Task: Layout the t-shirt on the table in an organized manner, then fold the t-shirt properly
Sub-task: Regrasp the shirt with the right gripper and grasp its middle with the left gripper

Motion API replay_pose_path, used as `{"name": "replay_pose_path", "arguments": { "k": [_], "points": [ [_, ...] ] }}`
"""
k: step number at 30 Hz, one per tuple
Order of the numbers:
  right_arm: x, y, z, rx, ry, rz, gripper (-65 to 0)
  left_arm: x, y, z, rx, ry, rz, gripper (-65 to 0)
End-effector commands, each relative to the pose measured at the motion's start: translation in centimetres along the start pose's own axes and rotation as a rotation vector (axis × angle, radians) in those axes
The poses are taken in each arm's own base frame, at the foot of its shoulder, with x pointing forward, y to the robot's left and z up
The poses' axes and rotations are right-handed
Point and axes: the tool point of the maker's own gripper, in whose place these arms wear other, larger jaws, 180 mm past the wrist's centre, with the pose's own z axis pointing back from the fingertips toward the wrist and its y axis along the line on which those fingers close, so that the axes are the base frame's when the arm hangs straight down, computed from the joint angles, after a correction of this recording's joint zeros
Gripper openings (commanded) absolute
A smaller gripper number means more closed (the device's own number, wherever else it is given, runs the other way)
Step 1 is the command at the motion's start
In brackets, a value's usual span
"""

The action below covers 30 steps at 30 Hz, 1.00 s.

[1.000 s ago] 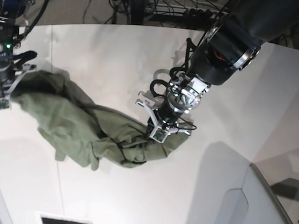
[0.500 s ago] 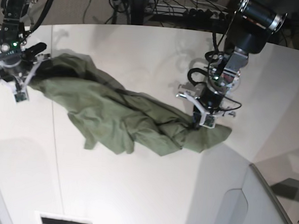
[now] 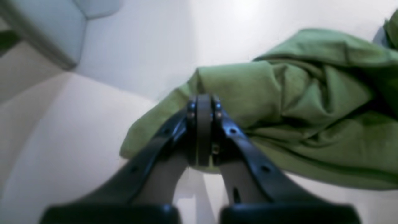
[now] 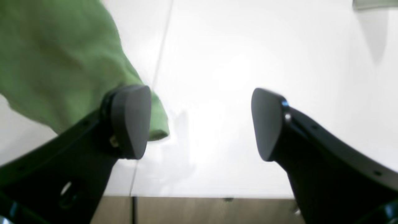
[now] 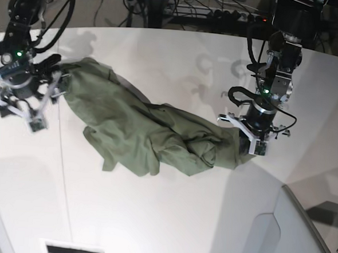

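Base view, left claw (image 5: 253, 144) pinching t-shirt (image 5: 140, 130) edge, right claw (image 5: 22, 109) spread beside it

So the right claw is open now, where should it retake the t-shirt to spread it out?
Probably the free edge of the t-shirt nearest the right claw, the end lying flat by the table seam. Come from the outer side, low, one finger sliding under that hem: it is thin and not bunched there, unlike the wrinkled middle. The left claw is shut on the opposite end, so pulling apart should flatten it.
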Motion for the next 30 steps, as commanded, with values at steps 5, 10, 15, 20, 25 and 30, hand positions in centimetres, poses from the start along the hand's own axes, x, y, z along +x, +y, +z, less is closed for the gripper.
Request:
{"name": "replay_pose_path", "arguments": {
  "k": [5,10,15,20,25,30],
  "points": [
    [4.6,2.6,-2.2,0.107,-0.064,0.07,-17.6,0.3,1.4,0.2,0.03,-0.017,0.012,-65.0],
    [5.7,4.6,-5.0,0.191,-0.035,0.033,-17.7,-1.4,1.8,1.0,0.032,0.018,0.001,-65.0],
    [6.8,6.4,-6.4,0.295,-0.052,-0.022,-31.5,-1.7,1.9,1.2,0.033,0.027,-0.005,-65.0],
    [7.0,7.6,-7.5,0.364,-0.044,-0.053,-42.0,-2.1,1.9,1.4,0.032,0.036,-0.006,-65.0],
    [6.2,8.5,-8.1,0.395,-0.013,-0.059,-42.2,-2.2,1.9,1.4,0.032,0.038,-0.006,-65.0],
    [5.9,8.6,-8.3,0.4,-0.003,-0.059,-43.4,-2.2,1.9,1.4,0.032,0.038,-0.006,-65.0]
  ]
}}
